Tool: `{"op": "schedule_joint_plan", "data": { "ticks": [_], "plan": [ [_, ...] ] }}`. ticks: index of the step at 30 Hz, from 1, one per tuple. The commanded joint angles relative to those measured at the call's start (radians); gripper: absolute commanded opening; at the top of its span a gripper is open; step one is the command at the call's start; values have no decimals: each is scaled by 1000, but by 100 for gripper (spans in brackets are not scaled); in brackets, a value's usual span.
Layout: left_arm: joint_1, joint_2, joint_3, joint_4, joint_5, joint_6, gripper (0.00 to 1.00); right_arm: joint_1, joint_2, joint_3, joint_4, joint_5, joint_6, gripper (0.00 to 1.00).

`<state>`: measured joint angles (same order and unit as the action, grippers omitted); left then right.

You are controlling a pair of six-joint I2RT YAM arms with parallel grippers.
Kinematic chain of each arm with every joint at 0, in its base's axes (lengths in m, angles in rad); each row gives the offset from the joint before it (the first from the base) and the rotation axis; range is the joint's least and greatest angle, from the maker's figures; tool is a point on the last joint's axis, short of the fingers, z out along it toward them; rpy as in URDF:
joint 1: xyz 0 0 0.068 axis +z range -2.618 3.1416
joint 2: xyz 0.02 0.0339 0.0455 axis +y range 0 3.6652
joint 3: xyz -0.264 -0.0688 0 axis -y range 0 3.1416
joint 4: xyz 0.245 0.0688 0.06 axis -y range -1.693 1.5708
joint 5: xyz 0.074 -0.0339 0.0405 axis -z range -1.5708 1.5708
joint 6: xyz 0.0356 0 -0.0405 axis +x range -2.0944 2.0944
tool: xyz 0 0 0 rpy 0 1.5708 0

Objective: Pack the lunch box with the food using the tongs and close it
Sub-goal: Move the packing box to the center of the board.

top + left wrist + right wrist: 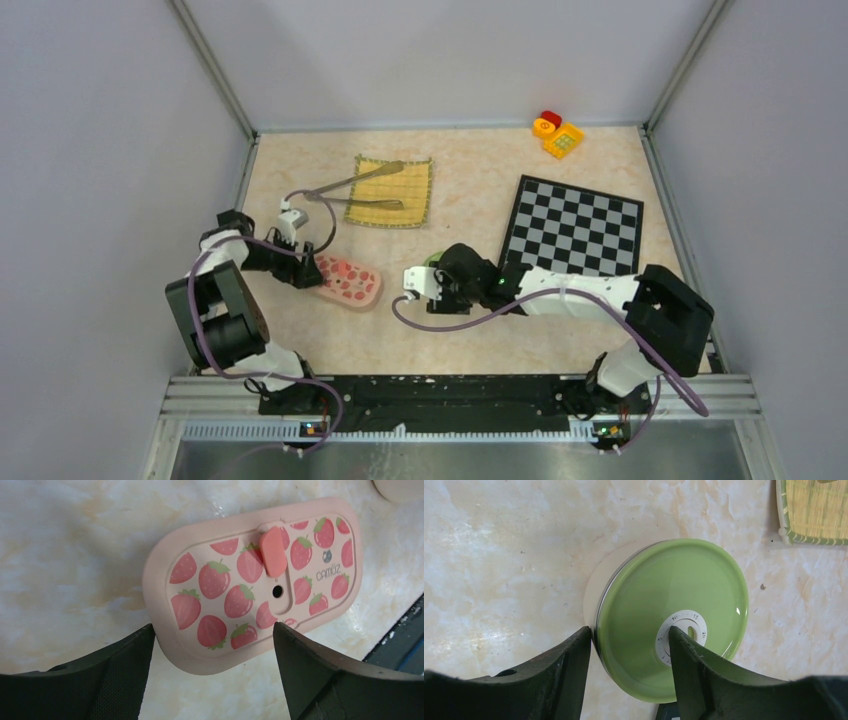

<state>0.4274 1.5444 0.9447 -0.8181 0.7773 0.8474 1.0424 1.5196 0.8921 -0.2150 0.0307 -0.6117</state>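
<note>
The lunch box (pixel 250 585), pink with a strawberry print and a salmon tab on its lid, lies flat left of centre (pixel 347 283). My left gripper (pixel 212 627) is open, its fingers wide on either side of the box's near end; from above it (pixel 310 270) sits at the box's left end. The silver tongs (pixel 360 190) lie on the yellow mat (pixel 415 180). My right gripper (pixel 630 632) is over a round green lid (pixel 659 590), left finger at its rim, right finger over its centre dial; a grip cannot be told. The food is out of view.
A black-and-white chessboard (pixel 572 225) lies right of centre, under my right arm. Red, orange and yellow toy blocks (pixel 557 132) sit in the far right corner. The mat's corner (pixel 814 510) shows beyond the green lid. The table's dark front edge (pixel 400 640) is close to the lunch box.
</note>
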Motion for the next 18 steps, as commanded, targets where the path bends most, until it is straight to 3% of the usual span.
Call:
{"op": "schedule_joint_plan", "data": {
  "ticks": [1, 7, 18],
  "plan": [
    [4, -60, -68, -38, 88, 58, 89, -32, -5, 1, -94, -17, 0, 55],
    [-18, -151, -104, -38, 82, 81, 89, -33, -12, 13, -127, -65, -3, 55],
    [-148, -153, -152, -36, 57, 114, 83, -33, -3, 27, -167, -81, 6, 54]
  ]
}}
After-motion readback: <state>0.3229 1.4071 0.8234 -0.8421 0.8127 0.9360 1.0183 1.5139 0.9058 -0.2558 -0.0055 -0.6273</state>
